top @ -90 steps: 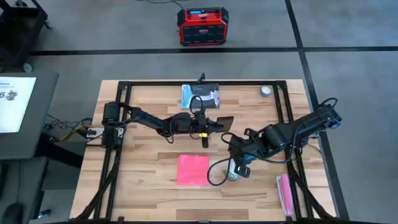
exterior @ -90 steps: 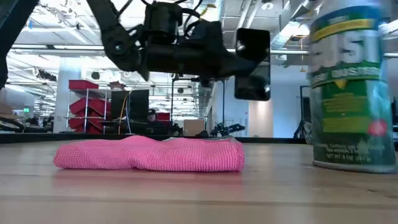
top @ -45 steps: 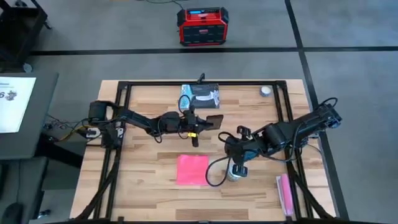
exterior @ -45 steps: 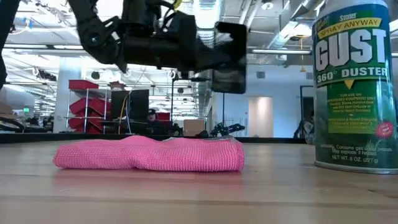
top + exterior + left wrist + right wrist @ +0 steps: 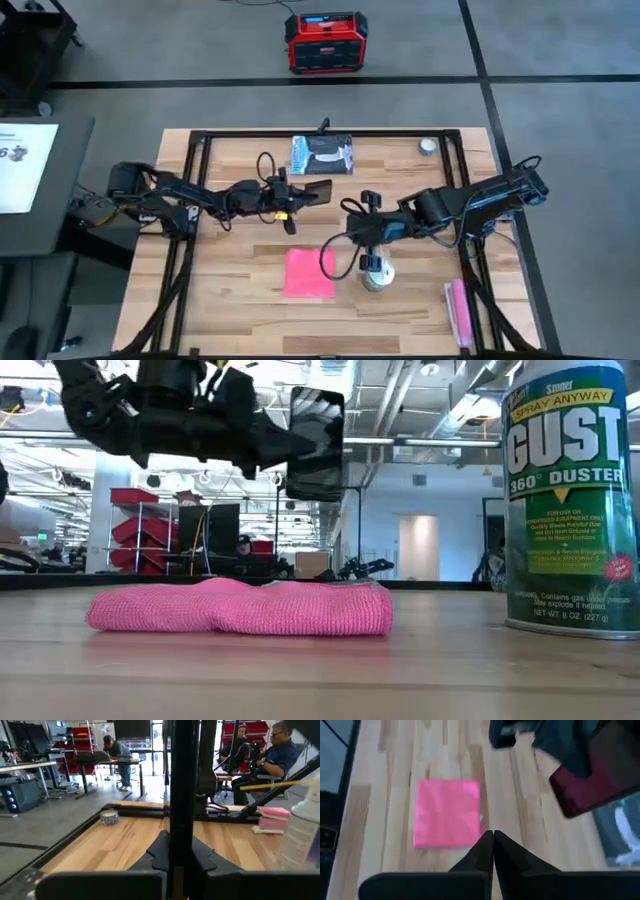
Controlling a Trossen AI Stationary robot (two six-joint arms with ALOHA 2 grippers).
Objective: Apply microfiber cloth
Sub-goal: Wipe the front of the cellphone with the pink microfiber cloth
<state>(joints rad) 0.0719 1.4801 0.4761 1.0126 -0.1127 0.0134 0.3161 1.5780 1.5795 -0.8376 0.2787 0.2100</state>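
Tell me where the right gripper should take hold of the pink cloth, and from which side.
Probably from straight above, pinching the edge nearest the right gripper. The microfiber cloth lies flat and folded on the table, so a slightly raised edge gives the jaws fabric to gather. The duster can stands close beside it, so keep clear.

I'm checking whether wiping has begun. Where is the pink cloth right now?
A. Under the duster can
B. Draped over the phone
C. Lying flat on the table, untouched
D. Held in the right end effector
C: the cloth lies flat on the table. The left end effector holds the phone up above it, and the right end effector is shut on nothing.
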